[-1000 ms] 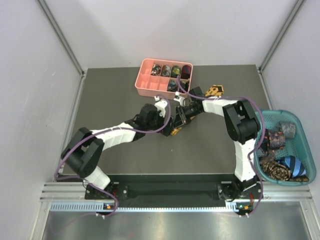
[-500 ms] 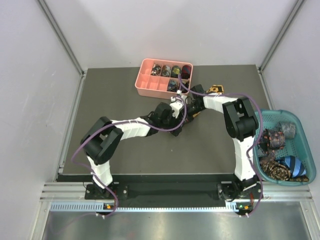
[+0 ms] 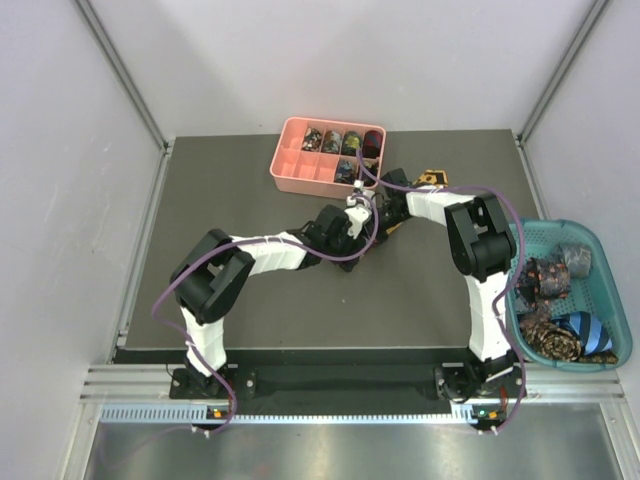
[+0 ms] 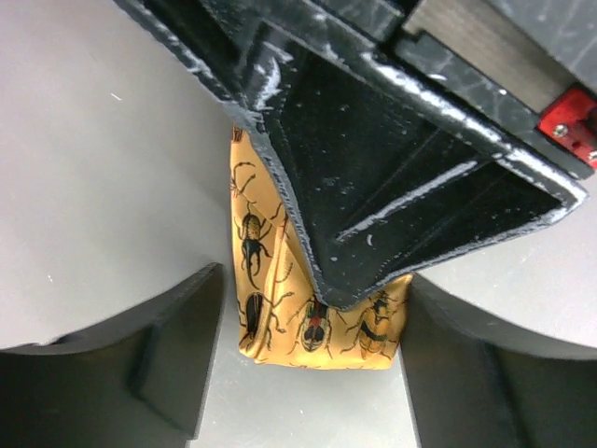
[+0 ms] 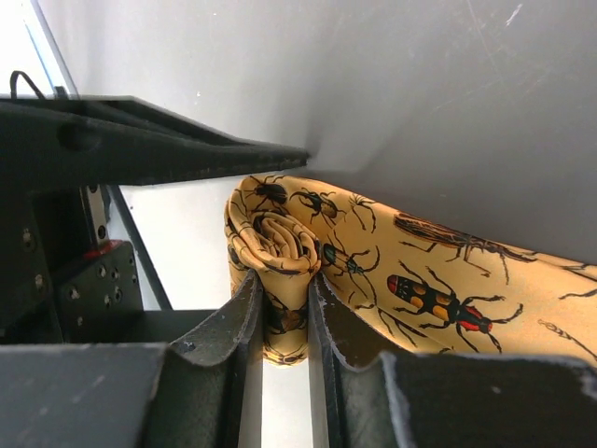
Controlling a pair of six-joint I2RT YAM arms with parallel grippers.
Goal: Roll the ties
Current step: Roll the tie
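One yellow tie [image 5: 373,252], coiled end tight between right jaws; left jaws wide apart.

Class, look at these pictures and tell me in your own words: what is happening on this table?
Mid-table, a yellow beetle-print tie is being rolled. The right end effector is shut on its rolled-up end, the rest trailing flat. The left end effector is open, with its fingers on either side of the fabric. Rolled ties sit in the pink tray; loose ties lie in the teal basket.
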